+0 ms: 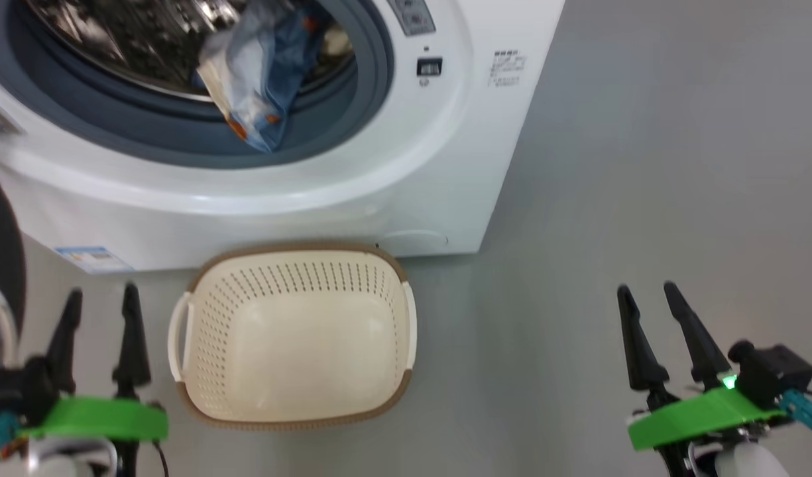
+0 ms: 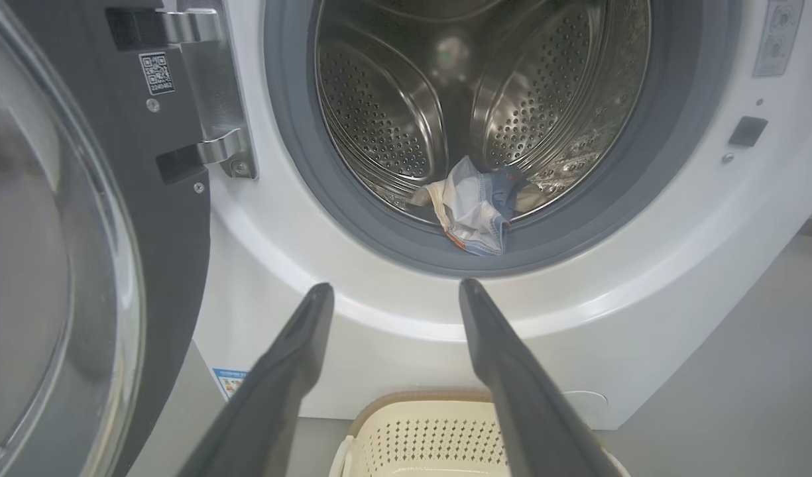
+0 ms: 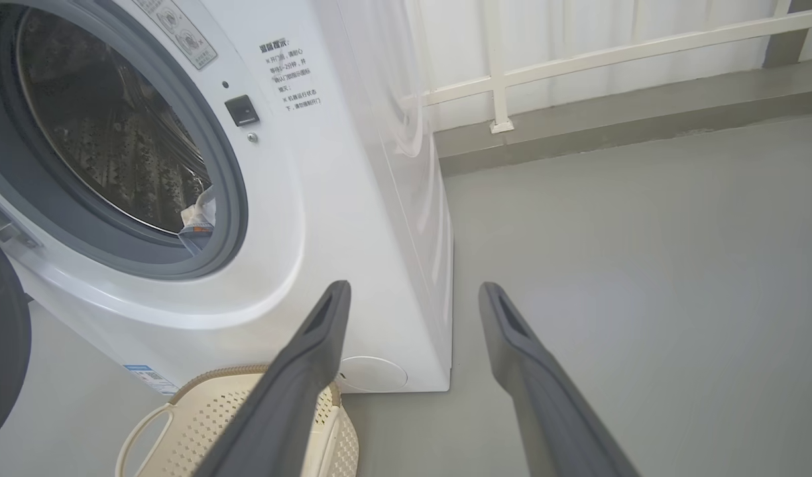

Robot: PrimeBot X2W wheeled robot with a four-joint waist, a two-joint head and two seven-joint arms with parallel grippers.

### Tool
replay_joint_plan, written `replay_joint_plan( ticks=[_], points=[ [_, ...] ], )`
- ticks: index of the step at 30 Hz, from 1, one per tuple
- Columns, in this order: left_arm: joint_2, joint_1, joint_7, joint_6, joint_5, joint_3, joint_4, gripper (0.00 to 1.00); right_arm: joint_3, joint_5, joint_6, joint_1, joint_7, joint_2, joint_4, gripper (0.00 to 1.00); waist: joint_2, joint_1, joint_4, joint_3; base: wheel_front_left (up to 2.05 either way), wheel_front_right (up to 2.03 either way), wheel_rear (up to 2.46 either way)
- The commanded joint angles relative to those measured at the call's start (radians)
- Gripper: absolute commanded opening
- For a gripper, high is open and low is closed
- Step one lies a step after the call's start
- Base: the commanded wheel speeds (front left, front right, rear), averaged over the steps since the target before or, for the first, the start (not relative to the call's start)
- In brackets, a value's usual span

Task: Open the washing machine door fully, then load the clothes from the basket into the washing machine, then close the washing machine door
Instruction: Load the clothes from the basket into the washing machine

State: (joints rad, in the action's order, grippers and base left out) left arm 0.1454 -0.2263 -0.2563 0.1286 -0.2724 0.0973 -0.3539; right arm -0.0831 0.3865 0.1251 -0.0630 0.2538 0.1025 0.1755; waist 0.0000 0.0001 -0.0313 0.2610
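**Jaws.** Left gripper (image 1: 102,293): both long dark fingers spread wide, nothing between them. It hung low, near the basket's left handle, pointing at the washing machine. Right gripper (image 1: 647,289): likewise spread and empty, over bare grey floor (image 1: 644,165), well apart from the basket.

**Basket** (image 1: 297,250). Cream perforated tub with a brown rim, upright on the floor just before the machine's front. Nothing lay in it.

**Clothes** (image 1: 260,86). Light blue and cream bundle at the bottom front of the steel drum (image 2: 379,119). One fold drooped outward over the grey-blue rubber ring (image 1: 147,126).

**Washing machine door** (image 2: 174,278). Swung wide on its steel hinge (image 2: 213,86) at the machine's left, with the glass bowl towards the left wrist camera.

**Washing machine** (image 1: 379,199). White front-loader, its mouth unobstructed apart from the drooping fold.

**Step in hand, as judged.** Loading looked done; closing the door was not yet done.

**Handling note.**
- The fold on the ring would likely be pinched under the glass, so a fingertip push deeper into the drum seemed wise first.
- The left gripper sat nearer the door.
- A push on the black rim, far from the hinge, would suit, following the door's arc until the latch caught.
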Motion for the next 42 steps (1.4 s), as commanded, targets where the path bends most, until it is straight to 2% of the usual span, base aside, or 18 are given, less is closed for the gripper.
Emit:
replay_joint_plan(
  ticks=[1,8,15,22,35,36,37,38,39,42],
  points=[
    [0.039,-0.052,-0.006,0.002,-0.010,0.025,0.009,1.00,-0.023,-0.003,0.006,-0.036,0.008,0.003,-0.028,1.00,0.0000,-0.0001,-0.018,0.085,0.00,0.00,0.00],
    [0.100,-0.230,-0.006,0.002,-0.028,-0.028,-0.048,1.00,-0.042,-0.009,0.006,-0.123,0.008,-0.024,-0.031,1.00,0.0000,-0.0001,-0.051,0.208,0.00,0.00,0.00],
    [0.152,-0.406,-0.006,0.002,-0.042,-0.115,-0.136,1.00,-0.058,-0.005,0.006,-0.183,0.008,-0.043,-0.030,1.00,0.0000,-0.0001,-0.095,0.283,0.00,0.00,0.00],
    [0.190,-0.563,-0.006,0.002,-0.068,-0.204,-0.256,1.00,-0.075,0.005,0.006,-0.205,0.008,-0.051,-0.026,1.00,0.0000,-0.0001,-0.142,0.319,0.00,0.00,0.00],
    [0.262,-0.792,-0.006,0.002,-0.105,-0.301,-0.487,1.00,-0.101,0.061,0.006,-0.215,0.008,-0.052,-0.038,1.00,0.0000,-0.0001,-0.213,0.360,0.00,0.00,0.00],
    [0.268,-0.808,-0.006,0.002,-0.106,-0.307,-0.507,0.87,-0.101,0.065,0.006,-0.215,0.008,-0.052,-0.039,1.00,0.0000,-0.0001,-0.216,0.364,0.00,0.00,0.00],
    [0.272,-0.823,-0.006,0.002,-0.106,-0.312,-0.528,0.44,-0.101,0.067,0.006,-0.215,0.008,-0.052,-0.040,1.00,0.0000,-0.0001,-0.219,0.366,0.00,0.00,0.00],
    [0.277,-0.838,-0.006,0.002,-0.106,-0.315,-0.548,0.27,-0.103,0.069,0.006,-0.215,0.008,-0.052,-0.041,1.00,0.0000,-0.0001,-0.223,0.368,0.00,0.00,0.00],
    [0.281,-0.852,-0.006,0.002,-0.105,-0.320,-0.569,0.00,-0.104,0.072,0.006,-0.216,0.008,-0.052,-0.042,1.00,0.0000,-0.0001,-0.226,0.372,0.00,0.00,0.00],
    [0.294,-0.891,-0.006,0.002,-0.099,-0.339,-0.624,0.00,-0.106,0.077,0.006,-0.218,0.008,-0.052,-0.045,1.00,0.0000,-0.0001,-0.235,0.377,0.00,0.00,0.00]
  ],
)
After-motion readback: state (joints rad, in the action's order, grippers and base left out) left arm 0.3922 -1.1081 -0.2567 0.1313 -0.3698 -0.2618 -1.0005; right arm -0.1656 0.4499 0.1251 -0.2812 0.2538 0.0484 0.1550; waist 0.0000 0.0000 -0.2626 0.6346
